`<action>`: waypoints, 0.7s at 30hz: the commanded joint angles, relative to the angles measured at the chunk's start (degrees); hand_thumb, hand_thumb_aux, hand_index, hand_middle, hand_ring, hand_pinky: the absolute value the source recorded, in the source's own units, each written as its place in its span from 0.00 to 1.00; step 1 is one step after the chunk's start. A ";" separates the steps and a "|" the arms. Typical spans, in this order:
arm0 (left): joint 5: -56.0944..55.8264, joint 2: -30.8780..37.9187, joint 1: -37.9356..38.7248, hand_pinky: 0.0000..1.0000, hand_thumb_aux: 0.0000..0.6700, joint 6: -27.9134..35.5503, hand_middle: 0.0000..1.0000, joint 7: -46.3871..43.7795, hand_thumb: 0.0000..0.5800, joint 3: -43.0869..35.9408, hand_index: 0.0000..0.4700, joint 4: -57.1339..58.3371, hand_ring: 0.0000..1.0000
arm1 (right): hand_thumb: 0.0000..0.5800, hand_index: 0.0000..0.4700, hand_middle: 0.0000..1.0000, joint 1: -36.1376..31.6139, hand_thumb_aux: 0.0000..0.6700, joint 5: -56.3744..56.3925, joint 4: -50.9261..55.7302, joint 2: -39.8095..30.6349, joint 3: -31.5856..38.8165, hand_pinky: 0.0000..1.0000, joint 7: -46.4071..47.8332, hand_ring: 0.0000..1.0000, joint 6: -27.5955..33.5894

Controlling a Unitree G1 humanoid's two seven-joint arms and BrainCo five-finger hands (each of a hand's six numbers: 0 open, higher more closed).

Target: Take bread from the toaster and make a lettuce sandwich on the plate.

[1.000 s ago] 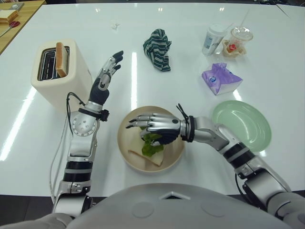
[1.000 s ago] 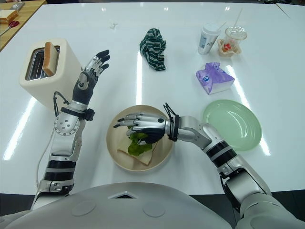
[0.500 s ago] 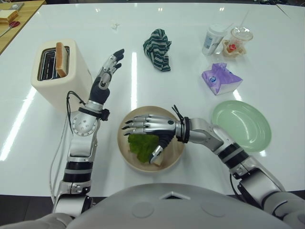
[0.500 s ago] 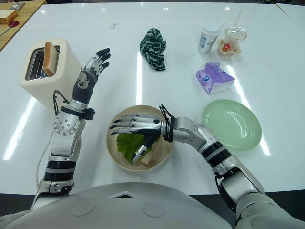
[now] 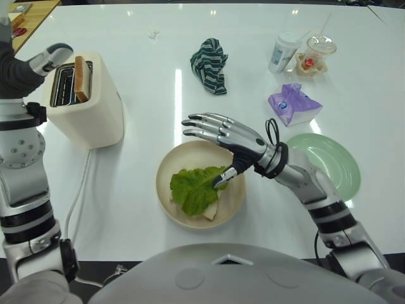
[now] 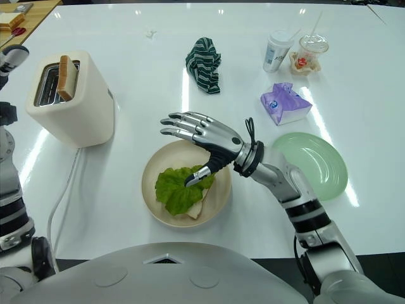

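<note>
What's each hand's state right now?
Left hand: by the toaster, open.
Right hand: open, holding nothing, above the plate.

I can't make out any readable word, number or sign from here. The white cup (image 5: pixel 283 52) at the far right has some marking on its side, but it is too small for me to read. The purple tissue pack (image 5: pixel 293 105) just nearer than the cup shows pale patches on its wrapper, and I can't read those either.
</note>
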 commanded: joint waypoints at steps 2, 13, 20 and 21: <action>9.37 3.76 4.59 0.00 0.00 7.54 0.00 -3.31 0.00 -3.87 0.00 9.82 0.00 | 0.00 0.00 0.00 3.41 0.00 1.51 -2.05 1.38 -2.07 0.00 -0.96 0.00 3.21; 11.52 5.98 1.25 0.00 0.00 11.18 0.00 -2.79 0.00 -14.49 0.00 24.31 0.00 | 0.00 0.00 0.00 3.06 0.00 -2.82 -0.41 2.46 -1.20 0.00 -3.00 0.00 3.76; 10.76 6.86 -0.08 0.00 0.00 11.00 0.00 -0.29 0.00 -15.70 0.00 26.24 0.00 | 0.00 0.00 0.00 3.09 0.00 -3.77 0.17 2.85 -0.68 0.00 -3.87 0.00 4.11; 10.54 6.83 -0.24 0.00 0.00 10.93 0.00 0.30 0.00 -15.62 0.00 26.33 0.00 | 0.00 0.00 0.00 3.07 0.00 -4.01 0.44 2.92 -0.61 0.00 -4.07 0.00 4.05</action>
